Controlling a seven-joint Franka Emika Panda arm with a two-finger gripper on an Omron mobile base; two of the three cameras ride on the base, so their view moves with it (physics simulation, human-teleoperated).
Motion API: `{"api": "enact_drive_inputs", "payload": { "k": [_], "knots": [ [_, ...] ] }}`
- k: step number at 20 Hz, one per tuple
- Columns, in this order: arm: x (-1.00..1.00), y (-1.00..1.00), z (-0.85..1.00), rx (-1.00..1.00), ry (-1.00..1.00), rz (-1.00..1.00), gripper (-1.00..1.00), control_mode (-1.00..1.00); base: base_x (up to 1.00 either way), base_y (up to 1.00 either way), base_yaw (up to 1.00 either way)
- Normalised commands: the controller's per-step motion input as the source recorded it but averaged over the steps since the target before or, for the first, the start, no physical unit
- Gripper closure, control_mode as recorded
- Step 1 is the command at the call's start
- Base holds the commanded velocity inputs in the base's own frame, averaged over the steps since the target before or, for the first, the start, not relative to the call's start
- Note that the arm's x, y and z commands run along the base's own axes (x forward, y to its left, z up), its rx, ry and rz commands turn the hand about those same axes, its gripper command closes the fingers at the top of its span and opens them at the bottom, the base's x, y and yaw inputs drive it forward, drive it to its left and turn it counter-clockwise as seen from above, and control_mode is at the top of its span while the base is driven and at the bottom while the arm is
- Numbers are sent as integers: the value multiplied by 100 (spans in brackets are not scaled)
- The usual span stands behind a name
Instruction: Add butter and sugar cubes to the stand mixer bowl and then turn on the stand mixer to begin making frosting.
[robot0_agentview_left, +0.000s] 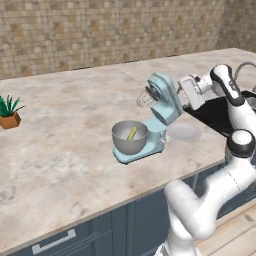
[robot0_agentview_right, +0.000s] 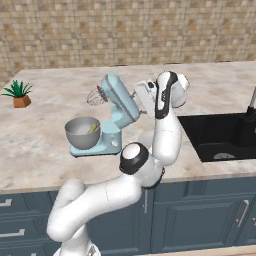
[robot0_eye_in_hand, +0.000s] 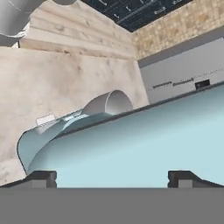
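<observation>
Hand view – stand mixer (robot0_eye_in_hand: 144, 144) cropped, pincer (robot0_eye_in_hand: 112, 178) tips barely visible.

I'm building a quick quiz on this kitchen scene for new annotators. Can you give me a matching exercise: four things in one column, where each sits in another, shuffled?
Things:
1. butter
2. potted plant
3. white plate
4. wire whisk

Places:
A. on the counter between the stand mixer and the sink
B. inside the stand mixer bowl
C. raised above the bowl, on the tilted-up head
D. far left on the counter

Pairs: 1-B, 2-D, 3-A, 4-C
</observation>
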Motion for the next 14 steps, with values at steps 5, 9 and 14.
{"api": "enact_drive_inputs", "payload": {
  "k": [5,9,14],
  "knots": [
    [-15,100,-7,-30,11,49,-100,-100,0,0,0],
    [-42,90,-14,-33,0,52,-100,-100,0,0,0],
    [-80,46,0,-30,-3,48,-100,-100,0,0,0]
  ]
}}
